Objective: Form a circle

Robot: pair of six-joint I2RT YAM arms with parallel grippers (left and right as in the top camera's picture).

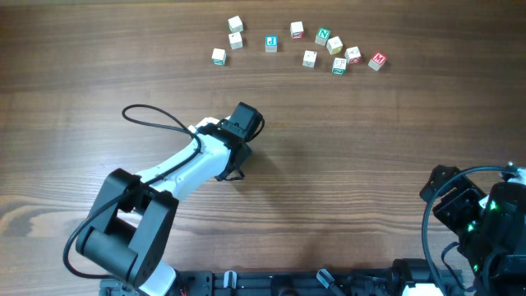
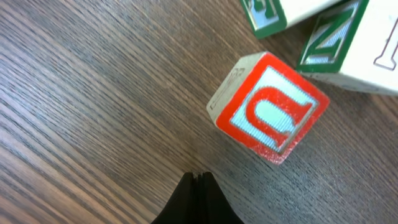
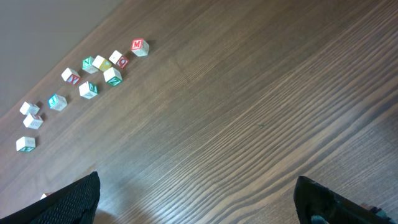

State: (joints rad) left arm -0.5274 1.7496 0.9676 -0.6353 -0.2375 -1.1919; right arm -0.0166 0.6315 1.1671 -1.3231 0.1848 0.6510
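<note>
At the left of the overhead view your left arm [image 1: 193, 160] points up toward the cubes. The left gripper [image 2: 198, 183] has its fingers pressed together with nothing between them. In its wrist view a red-framed cube [image 2: 268, 107] lies just above the tips, not touching them. Two green-lettered cubes [image 2: 329, 37] are cut off at the upper right.

If you nudge off-centre with the fingers together, I'd expect the red-framed cube to spin or slide into those neighbours rather than travel straight.

Across the top of the overhead frame the letter cubes [image 1: 271, 43] lie in a loose arc, not a ring. The nearest thing to the circle [image 1: 341, 55] is a tight cluster at the top, right of centre, and a careless push could scatter it.

At the lower right the right gripper [image 3: 196, 186] stands wide apart and empty, well away from the cubes.

You cannot read most letters from overhead. I cannot tell which overhead cube is the red-framed one, and the left fingertips are hard to pick out there.
</note>
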